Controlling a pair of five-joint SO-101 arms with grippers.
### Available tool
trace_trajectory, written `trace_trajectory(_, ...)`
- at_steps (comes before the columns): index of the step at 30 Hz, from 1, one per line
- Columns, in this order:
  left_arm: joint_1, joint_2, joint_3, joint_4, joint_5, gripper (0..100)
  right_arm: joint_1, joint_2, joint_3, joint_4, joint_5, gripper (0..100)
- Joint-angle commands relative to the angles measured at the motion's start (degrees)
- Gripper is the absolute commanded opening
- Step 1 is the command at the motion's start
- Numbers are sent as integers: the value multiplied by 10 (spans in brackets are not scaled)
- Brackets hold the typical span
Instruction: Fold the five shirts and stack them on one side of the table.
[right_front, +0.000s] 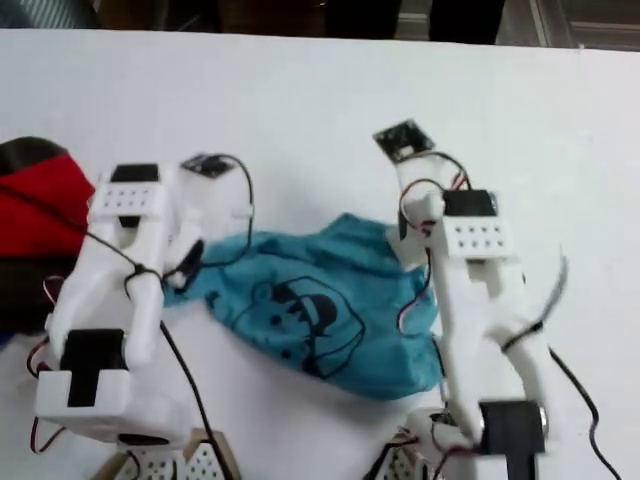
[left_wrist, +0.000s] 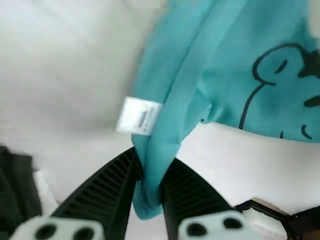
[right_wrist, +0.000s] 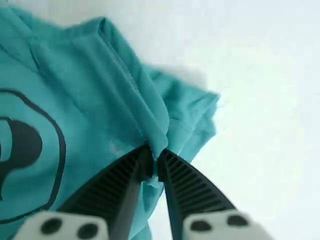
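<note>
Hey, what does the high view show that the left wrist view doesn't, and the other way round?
The high view adds the red and dark cloth pile at the table's edge and the white plastic right arm. The left wrist view adds the left claw pinched shut on a fold, with a white sewn-in label just beyond it. Both share the teal cloth shirt with a dark cartoon print lying on the white table.

The left arm (right_front: 110, 290) and right arm (right_front: 480, 290) are white plastic with black motor blocks (right_front: 90, 365), trailing thin black and red cables (right_front: 246, 195). The left claw (left_wrist: 151, 161) and right claw (right_wrist: 151, 156) have black ribbed fingers (left_wrist: 100, 195) on white mounts (right_wrist: 210, 226) with dark screw holes (left_wrist: 46, 231).
</note>
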Motion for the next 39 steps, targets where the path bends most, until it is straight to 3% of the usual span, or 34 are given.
trace_trajectory(1,6,-11,-91,33,1,25,4,-73,-8,-28,-2,18)
trace_trajectory(10,3,-11,-253,85,1,25,19,-104,-36,-129,-7,18)
trace_trajectory(22,42,-12,-444,146,2,26,51,-109,-290,-23,-5,18)
trace_trajectory(33,200,-7,-76,97,-2,27,58,-109,-282,92,-2,18)
trace_trajectory(39,212,-7,21,54,-9,76,58,-109,-221,108,-2,18)
